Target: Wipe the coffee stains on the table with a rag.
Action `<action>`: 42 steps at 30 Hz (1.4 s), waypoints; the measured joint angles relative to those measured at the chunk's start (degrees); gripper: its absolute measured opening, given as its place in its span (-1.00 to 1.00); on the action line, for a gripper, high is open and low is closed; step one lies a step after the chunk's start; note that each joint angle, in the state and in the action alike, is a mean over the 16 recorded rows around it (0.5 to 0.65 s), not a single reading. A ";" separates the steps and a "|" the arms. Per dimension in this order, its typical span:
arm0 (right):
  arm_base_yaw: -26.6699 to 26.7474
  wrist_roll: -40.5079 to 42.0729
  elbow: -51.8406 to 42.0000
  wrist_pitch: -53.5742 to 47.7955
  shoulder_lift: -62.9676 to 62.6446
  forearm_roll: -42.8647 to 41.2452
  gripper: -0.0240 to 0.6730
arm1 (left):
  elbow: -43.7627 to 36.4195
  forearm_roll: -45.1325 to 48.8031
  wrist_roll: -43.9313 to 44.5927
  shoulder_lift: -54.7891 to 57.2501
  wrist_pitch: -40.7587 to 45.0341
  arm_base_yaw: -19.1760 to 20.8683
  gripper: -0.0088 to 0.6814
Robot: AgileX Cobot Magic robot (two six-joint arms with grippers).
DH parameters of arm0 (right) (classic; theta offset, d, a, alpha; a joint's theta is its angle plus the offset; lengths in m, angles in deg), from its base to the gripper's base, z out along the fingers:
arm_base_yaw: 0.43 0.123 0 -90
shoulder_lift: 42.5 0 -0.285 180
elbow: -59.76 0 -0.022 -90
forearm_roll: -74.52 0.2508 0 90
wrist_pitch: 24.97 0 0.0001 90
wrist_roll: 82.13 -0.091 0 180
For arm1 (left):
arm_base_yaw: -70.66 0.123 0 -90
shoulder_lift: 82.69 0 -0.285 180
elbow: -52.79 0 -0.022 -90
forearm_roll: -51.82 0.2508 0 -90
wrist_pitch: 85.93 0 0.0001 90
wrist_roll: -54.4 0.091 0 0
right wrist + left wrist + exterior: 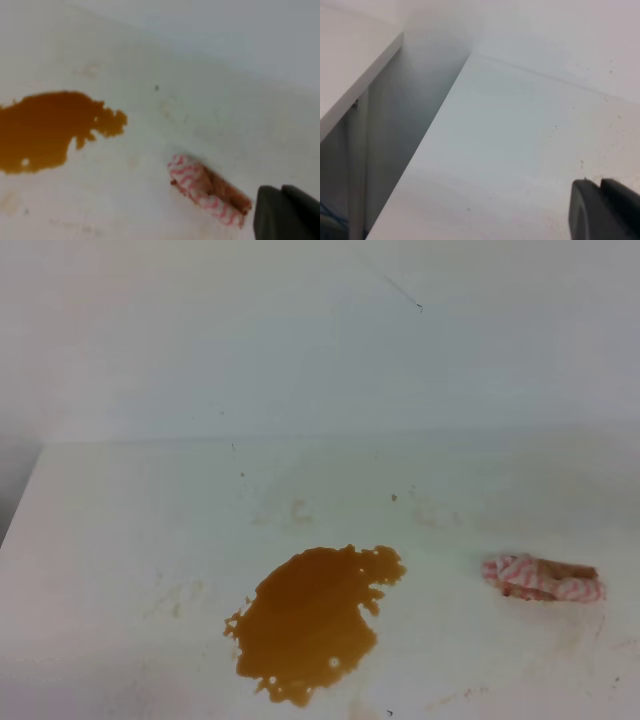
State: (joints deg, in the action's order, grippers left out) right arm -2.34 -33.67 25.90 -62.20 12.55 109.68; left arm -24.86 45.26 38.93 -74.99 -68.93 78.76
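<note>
A ragged amber-brown puddle, the coffee stains (310, 625), lies on the white table (120, 540) near its front middle. The pink-and-white striped rag (543, 578), bunched and partly soiled brown, rests alone to the right of the puddle. The right wrist view shows the coffee stains (45, 130) at left and the rag (207, 192) just left of my right gripper (281, 189), whose dark fingertips (267, 210) sit together, holding nothing. My left gripper (600, 182) shows only at the lower right corner of its view, over bare table, fingers together. Neither gripper appears in the high view.
A pale wall (320, 340) rises behind the table. The table's left edge (427, 145) drops into a shadowed gap, with another white surface (350, 60) beyond it. Faint tan smears (295, 510) and small dark specks dot the tabletop.
</note>
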 joint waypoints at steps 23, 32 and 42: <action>17.72 -20.94 18.16 -0.31 46.75 -25.19 0.07 | 0.00 0.00 0.00 0.09 -0.12 0.00 -0.97; 17.72 -20.67 18.72 4.45 59.10 -23.58 -0.01 | -0.11 0.00 0.00 0.09 -0.06 0.00 -0.97; 18.00 -11.12 21.83 4.17 64.60 -7.18 -0.66 | -0.11 0.00 0.00 0.00 -0.25 0.00 -0.97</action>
State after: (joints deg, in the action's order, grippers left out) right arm 15.66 -44.79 47.73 -58.03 77.15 102.50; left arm -24.98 45.26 38.93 -74.99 -69.18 78.76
